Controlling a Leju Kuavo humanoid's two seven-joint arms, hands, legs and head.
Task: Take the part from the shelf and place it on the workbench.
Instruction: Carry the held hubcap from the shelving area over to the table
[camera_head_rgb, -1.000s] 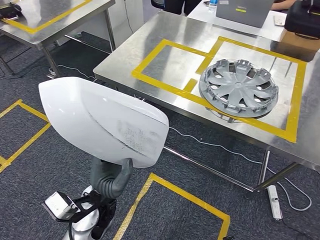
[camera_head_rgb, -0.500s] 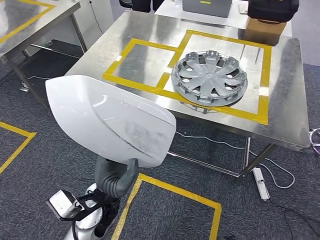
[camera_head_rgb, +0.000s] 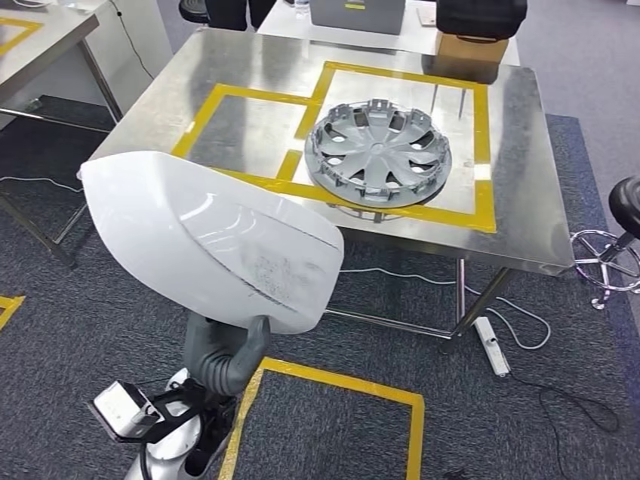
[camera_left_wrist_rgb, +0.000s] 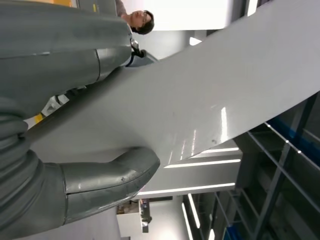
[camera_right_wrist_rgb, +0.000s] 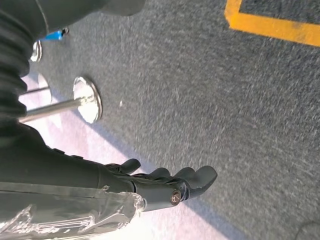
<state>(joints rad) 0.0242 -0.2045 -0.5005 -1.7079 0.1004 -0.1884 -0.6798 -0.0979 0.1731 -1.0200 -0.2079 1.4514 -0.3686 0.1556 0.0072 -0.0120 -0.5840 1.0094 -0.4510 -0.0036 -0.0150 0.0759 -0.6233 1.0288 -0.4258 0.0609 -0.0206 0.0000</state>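
On the desk (camera_head_rgb: 521, 160), the left yellow-taped square (camera_head_rgb: 241, 125) is bare steel. A grey hubcap (camera_head_rgb: 377, 153) fills the right square, overlapping the tape between them. A cardboard box (camera_head_rgb: 472, 55) and a black bag (camera_head_rgb: 481, 15) stand at the far edge.

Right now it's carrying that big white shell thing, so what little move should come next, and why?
Probably a step closer to the steel workbench. The left hand holds the white part over the carpet, short of the table's near edge. The hubcap fills one taped box; the taped box beside it is bare, a likely spot.
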